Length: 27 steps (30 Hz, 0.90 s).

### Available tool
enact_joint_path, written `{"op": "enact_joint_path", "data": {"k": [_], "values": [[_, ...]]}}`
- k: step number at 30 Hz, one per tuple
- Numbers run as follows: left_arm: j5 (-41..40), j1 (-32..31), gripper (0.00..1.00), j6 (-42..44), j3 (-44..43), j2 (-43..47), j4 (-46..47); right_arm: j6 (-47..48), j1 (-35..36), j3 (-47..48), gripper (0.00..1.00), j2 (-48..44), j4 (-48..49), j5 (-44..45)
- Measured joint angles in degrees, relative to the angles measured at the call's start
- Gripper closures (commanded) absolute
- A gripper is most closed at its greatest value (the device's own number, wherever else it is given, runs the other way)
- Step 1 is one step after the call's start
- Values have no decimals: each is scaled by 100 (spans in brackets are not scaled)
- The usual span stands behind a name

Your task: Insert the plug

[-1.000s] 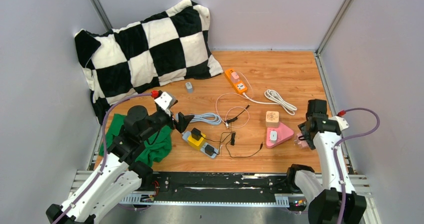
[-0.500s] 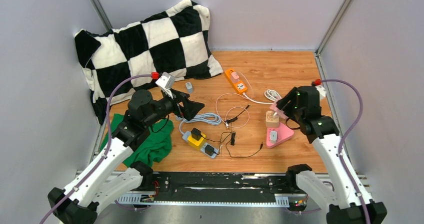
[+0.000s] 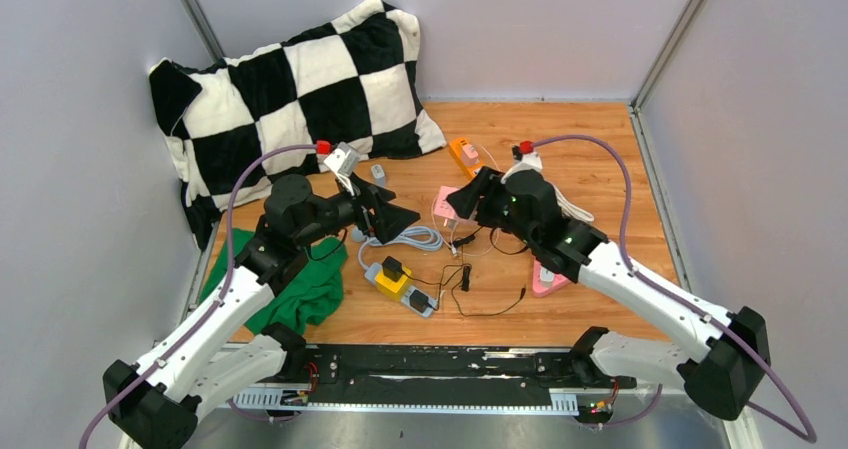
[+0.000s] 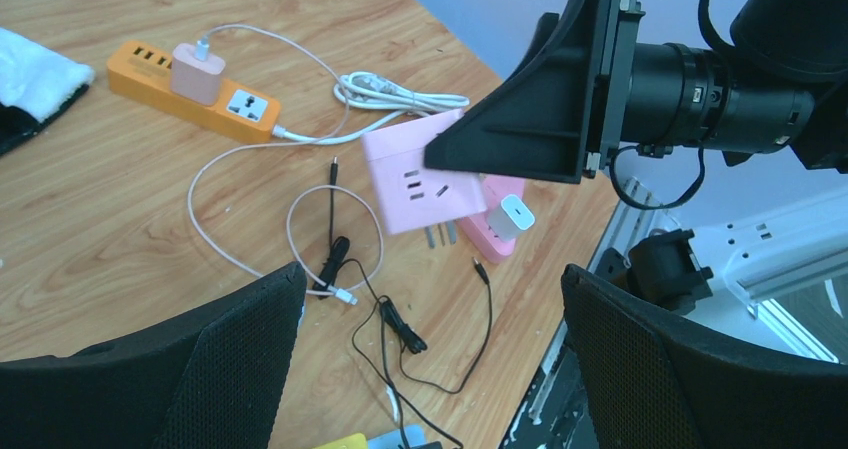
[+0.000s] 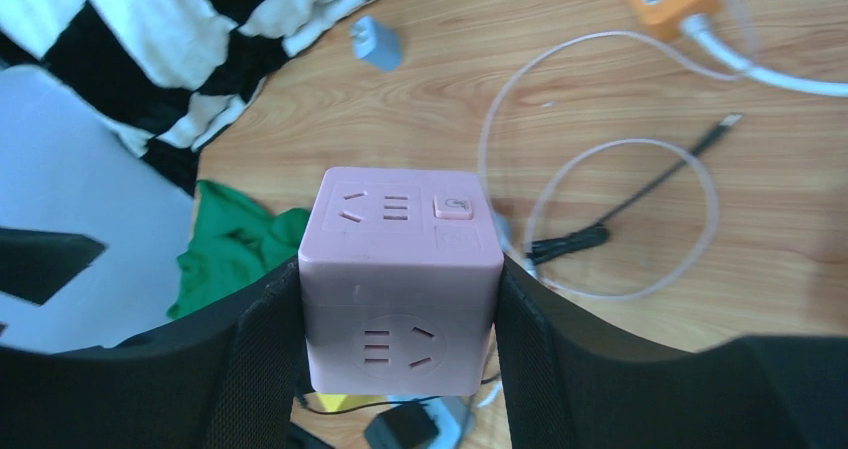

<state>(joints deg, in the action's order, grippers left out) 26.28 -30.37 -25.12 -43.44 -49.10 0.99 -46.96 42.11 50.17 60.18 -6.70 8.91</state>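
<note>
My right gripper (image 3: 455,204) is shut on the plug, a pink cube (image 3: 443,205) with socket faces, held in the air over the middle of the table. The right wrist view shows both pads pressed on its sides (image 5: 400,289). From the left wrist I see the cube (image 4: 420,184) with metal prongs (image 4: 440,235) pointing down. My left gripper (image 3: 395,214) hangs wide open just left of the cube, and between its fingers (image 4: 432,279) there is only table and cable. An orange power strip (image 3: 470,161) lies behind, and a yellow and blue strip (image 3: 400,284) lies in front.
A checkered pillow (image 3: 300,89) fills the back left and a green cloth (image 3: 300,289) lies at the near left. Loose black cables (image 3: 470,279), a grey cable coil (image 3: 415,237), a small grey charger (image 3: 378,174) and a pink triangular socket (image 4: 497,231) lie on the wood.
My right arm has swung from the table's right edge to its middle, carrying the pink cube. My left gripper has risen and reached a little to the right, staying open.
</note>
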Motion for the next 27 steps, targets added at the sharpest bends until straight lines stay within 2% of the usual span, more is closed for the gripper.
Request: {"op": "enact_joint_path", "data": {"k": [10, 24, 27], "values": [[90, 0, 0, 118, 0, -166, 190, -258, 850, 367, 68, 682, 1110, 7], [-85, -9, 0, 245, -17, -649, 188, -400, 1174, 457, 69, 855, 1438, 201], [-138, -11, 3, 251, -17, -658, 192, -428, 1193, 457, 69, 855, 1451, 260]]}}
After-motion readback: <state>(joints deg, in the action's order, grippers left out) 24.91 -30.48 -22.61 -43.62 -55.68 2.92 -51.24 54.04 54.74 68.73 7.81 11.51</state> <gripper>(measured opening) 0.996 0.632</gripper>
